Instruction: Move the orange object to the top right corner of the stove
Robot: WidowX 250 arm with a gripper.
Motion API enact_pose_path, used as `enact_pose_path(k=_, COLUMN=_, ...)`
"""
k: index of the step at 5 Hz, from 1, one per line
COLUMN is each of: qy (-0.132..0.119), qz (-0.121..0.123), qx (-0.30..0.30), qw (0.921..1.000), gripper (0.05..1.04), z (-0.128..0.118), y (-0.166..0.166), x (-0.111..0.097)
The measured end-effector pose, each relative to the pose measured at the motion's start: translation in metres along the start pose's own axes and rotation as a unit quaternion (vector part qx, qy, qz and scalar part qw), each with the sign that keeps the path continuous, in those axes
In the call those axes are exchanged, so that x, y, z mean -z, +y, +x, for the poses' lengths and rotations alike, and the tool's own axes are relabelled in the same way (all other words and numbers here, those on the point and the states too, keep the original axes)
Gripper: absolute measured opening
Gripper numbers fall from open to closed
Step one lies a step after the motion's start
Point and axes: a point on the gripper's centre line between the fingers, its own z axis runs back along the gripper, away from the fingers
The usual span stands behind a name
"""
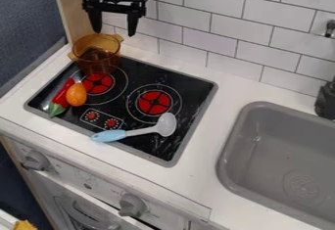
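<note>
My gripper [115,31] hangs open at the upper left, in front of the tiled wall, with nothing between its two fingers. Just below it in the view is a see-through orange pot [99,66] with side handles, at the stove's back left corner; a visible gap separates the fingertips from its rim. The black stove [134,74] has two red burner rings. An orange, egg-shaped object [76,95] lies on the stove's left part, right beside a red pepper-like toy [62,96] with a green end.
A ladle [165,125] with a light blue handle lies across the stove's front right part. To the right is a grey sink [237,141] with a dark faucet [325,101] behind it. White tiles rise behind the counter [196,163], and a wooden panel [70,9] stands at the left.
</note>
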Motion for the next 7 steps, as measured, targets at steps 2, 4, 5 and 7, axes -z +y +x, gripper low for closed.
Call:
enact_pose_path(k=2, qy=0.036, qz=-0.016, qx=0.012, qw=0.9992, gripper=1.0, z=-0.032, y=-0.005, x=0.027)
enact_pose_path(k=4, qy=0.021, qz=-0.012, qx=-0.007, qw=0.9997, gripper=1.0, z=-0.055, y=0.015, x=0.017)
enact_pose_path(k=5, qy=0.04, qz=0.01, qx=-0.017, qw=0.999, gripper=1.0, z=-0.072, y=0.027, x=0.029)
enact_pose_path(k=7, qy=0.076, qz=0.049, qx=-0.054, qw=0.9945, gripper=1.0, z=-0.087, y=0.052, x=0.052)
